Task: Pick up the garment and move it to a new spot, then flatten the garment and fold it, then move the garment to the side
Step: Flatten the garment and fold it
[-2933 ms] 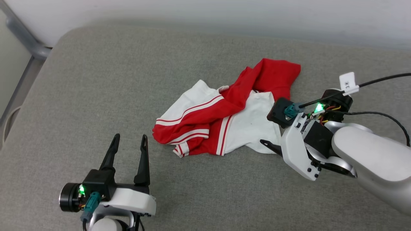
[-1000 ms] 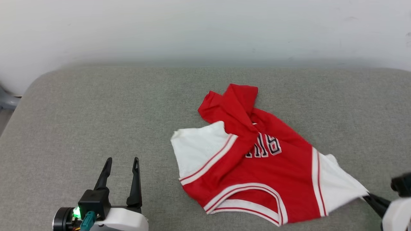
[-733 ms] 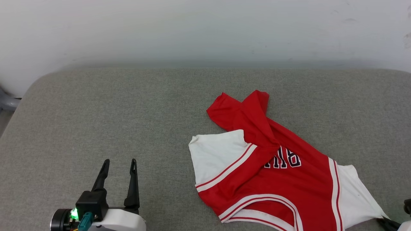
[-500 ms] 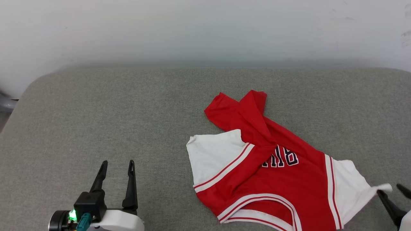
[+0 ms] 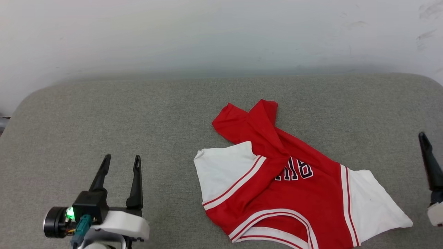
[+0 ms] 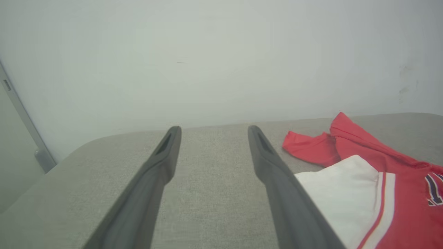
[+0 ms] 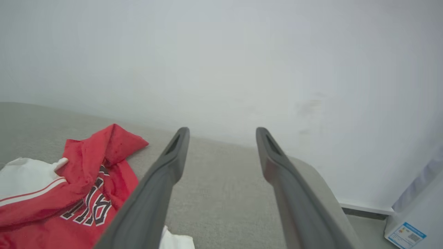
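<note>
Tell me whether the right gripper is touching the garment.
Apart. In the head view, bare grey cushion lies between the garment's white sleeve tip and the right gripper, whose finger stands off to the side.

- Shirt [image 5: 294, 186], right of the left pincer [image 5: 122, 157]: soft, matt cloth, rumpled.
- Cushion [image 5: 138, 114] beneath both pincers: grey woven cloth, coarse and matt.
- Left pincer's fingers [image 5: 137, 180]: dark matt plastic; the white shell [image 5: 124, 223] behind them is smooth, slightly glossy plastic.
- Right pincer [image 7: 223, 129]: matt dark fingers.
- Wall [image 5: 207, 34] beyond the fingertips: smooth matt paint, faintly scuffed.
</note>
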### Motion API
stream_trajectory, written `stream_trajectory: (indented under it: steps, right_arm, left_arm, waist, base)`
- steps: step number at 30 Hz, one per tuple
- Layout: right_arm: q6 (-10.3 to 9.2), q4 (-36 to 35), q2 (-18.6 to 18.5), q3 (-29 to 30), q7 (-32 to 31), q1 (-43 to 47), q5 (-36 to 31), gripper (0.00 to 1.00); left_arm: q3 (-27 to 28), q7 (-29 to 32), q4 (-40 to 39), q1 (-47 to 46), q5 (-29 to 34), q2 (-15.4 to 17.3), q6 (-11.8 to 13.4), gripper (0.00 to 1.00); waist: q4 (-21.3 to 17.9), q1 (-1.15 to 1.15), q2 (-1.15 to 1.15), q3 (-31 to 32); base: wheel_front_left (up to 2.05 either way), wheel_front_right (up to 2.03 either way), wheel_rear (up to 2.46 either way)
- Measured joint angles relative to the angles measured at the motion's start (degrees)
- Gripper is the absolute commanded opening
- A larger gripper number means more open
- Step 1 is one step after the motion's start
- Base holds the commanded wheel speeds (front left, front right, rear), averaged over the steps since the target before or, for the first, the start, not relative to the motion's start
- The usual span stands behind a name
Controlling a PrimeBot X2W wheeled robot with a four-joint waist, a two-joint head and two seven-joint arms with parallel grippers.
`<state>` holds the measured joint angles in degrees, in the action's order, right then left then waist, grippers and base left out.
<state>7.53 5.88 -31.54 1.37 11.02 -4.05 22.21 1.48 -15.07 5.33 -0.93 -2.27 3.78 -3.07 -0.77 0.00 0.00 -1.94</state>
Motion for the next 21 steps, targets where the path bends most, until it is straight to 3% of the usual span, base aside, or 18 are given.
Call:
stream_trajectory:
  steps: [1, 9, 15, 21]
  right_arm:
    - [0.00, -5.76, 5.24, 1.86, -0.49, 1.19, -4.11, 1.00]
    - [0.00, -11.23, 17.31, 1.43, 0.41, 3.85, -11.15, 1.00]
    - [0.00, -8.48, 19.83, -1.24, 1.56, 4.14, -12.23, 1.00]
    - [0.01, -4.79, 20.23, -2.72, 2.93, 2.18, -13.68, 1.00]
  left_arm:
    - [-0.37, 0.00, -0.38, -2.75, 0.41, 1.05, -0.68, 1.00]
    - [-4.65, 0.01, 3.54, -14.47, 0.03, 5.88, -3.59, 1.00]
    - [-13.50, 7.82, 8.87, -25.71, -6.05, 11.28, -4.32, 1.00]
    - [-26.31, 24.25, 10.68, -35.57, -18.68, 19.14, -4.33, 1.00]
  waist:
    - [-0.32, 0.00, 0.00, -0.15]
    - [-1.05, 0.00, 0.00, -1.39]
    - [-1.97, 0.00, 0.00, -3.20]
    - [-3.39, 0.00, 0.00, -5.69]
  base:
    - [0.00, 0.00, 0.00]
    - [0.00, 0.00, 0.00]
    - [0.00, 0.00, 0.00]
    - [0.00, 0.00, 0.00]
